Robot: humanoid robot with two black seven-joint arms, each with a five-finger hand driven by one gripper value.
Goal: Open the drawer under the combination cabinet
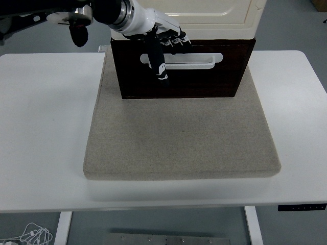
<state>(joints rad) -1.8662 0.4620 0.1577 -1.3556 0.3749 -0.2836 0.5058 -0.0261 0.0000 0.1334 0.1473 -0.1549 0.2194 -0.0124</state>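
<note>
One arm in frame: the left black-and-white five-fingered hand came in from the top left and sat at the left end of the white bar handle on the dark brown wooden drawer front, fingers held just above the bar and thumb hanging down across the handle, but it was open, not clamped on the handle. The drawer sat under the cream cabinet body, at the far edge of a grey felt mat on the white table.
</note>
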